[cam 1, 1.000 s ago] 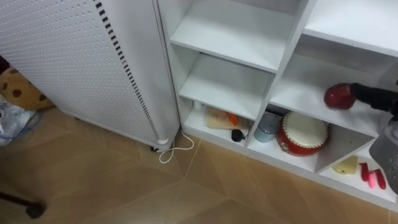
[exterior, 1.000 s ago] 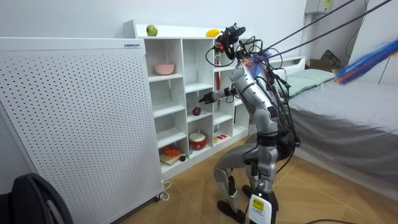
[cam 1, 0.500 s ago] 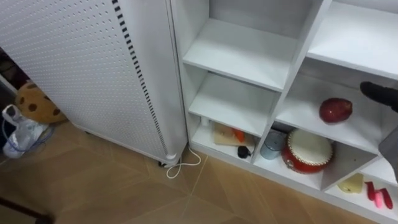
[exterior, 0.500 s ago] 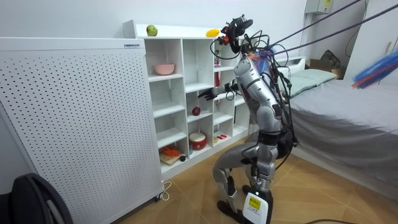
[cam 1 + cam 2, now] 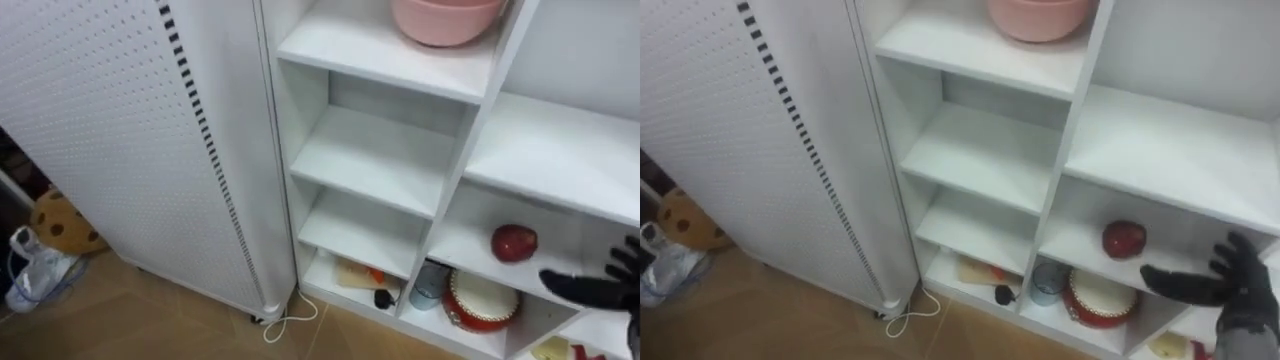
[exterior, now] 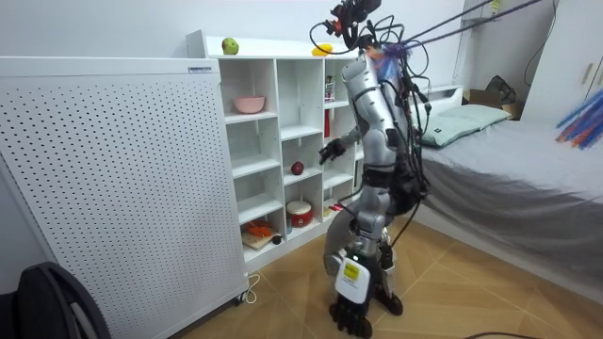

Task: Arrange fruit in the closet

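The closet is a grid of square compartments in smooth, matte white board, standing just beside a tall white panel punched all over with small round holes. The red apple, round and glossy, sits on the bare shelf of a compartment in the second column, directly above the one holding a squat red drum with a pale, flat top. A rounded pink bowl rests on an upper shelf in the column to the left, and a small blue-grey cup stands beside the drum. A thin white cord loops on the wood-patterned floor at the foot of the panel. The right hand, dark and matte, enters from the lower right of the eye views with its fingers straight and loosely spread, holding nothing. They reach level toward the closet, near the front edge of the apple's shelf, below and to the right of the fruit and apart from it. In the room view the robot stands before the closet, its arm bent at the elbow and held forward toward the middle shelves. A green apple and a yellow fruit lie on the closet's flat top.
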### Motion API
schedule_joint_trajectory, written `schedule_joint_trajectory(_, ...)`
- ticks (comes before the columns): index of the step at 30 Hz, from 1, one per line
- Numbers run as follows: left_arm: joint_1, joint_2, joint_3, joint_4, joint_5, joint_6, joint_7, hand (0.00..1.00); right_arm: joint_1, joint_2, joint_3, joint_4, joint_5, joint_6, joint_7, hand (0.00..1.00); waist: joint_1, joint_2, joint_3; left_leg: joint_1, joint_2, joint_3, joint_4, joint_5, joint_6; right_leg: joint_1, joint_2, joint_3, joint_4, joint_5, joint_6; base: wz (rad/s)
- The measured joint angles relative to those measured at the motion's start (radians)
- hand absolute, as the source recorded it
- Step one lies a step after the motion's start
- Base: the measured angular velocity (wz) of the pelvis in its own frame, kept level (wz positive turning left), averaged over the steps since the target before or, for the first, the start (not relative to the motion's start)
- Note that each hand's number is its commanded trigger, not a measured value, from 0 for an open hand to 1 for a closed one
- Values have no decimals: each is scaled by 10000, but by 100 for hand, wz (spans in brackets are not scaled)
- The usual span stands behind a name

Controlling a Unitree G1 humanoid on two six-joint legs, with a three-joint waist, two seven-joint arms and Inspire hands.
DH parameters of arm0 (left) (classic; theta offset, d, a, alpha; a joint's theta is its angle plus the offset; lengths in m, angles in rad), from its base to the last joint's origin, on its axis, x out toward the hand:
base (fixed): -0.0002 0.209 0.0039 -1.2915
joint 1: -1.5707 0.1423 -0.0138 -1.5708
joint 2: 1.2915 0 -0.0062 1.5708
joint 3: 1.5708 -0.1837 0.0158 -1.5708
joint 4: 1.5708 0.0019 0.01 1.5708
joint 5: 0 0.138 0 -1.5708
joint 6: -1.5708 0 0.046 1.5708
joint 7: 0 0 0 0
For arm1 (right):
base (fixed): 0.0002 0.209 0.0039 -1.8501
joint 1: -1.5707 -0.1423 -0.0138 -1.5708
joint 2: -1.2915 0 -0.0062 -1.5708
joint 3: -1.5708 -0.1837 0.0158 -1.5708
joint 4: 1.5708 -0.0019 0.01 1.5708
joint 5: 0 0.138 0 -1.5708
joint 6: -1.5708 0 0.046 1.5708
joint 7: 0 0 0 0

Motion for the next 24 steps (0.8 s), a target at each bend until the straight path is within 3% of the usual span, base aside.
schedule_joint_trajectory(5, -172, -359, 75, 679, 15, -286, -16, 0, 2140, 755, 45, -312, -2510, -17, 449, 0, -455, 180, -195, 1455, 34, 295, -1303, 146, -68, 1275, 153, 118, -1213, 384, 83, -19)
schedule_joint_trajectory(7, -198, -353, 135, 671, -16, -558, -4, 0, 2954, 1084, 97, -83, -2954, -18, 717, 0, -649, 202, -224, 2280, 61, 344, -2128, 347, -171, 2052, 259, 97, -2050, 629, 64, -9)
schedule_joint_trajectory(11, -157, -428, 242, 688, 82, -674, -9, 0, 4259, 1512, 36, 78, -3379, -9, 866, 0, -965, 204, -269, 3454, 105, 407, -3170, 563, -322, 3271, 473, -4, -3229, 905, 58, -3)
schedule_joint_trajectory(13, 6, -608, 487, 698, 367, -679, 79, 0, 4990, 1811, -8, 141, -3777, 2, 1019, 0, -1166, 201, -315, 4299, 95, 383, -3899, 712, -400, 4162, 626, -120, -4084, 1112, 73, 0)
schedule_joint_trajectory(18, 39, -949, 1119, 666, 1260, -675, 115, 0, 5623, 2380, -137, 952, -3798, 18, 1363, 0, -1404, 198, -355, 5444, 120, 391, -4773, 857, -496, 5445, 944, -147, -5385, 1509, 136, -1)
schedule_joint_trajectory(24, 22, -1392, 1748, 653, 1897, -450, 503, 0, 5833, 2888, -401, 1576, -3453, 124, 1463, 0, -1625, 158, -371, 6643, 46, 440, -5354, 857, -499, 6669, 1005, -137, -6186, 1644, 243, -1)
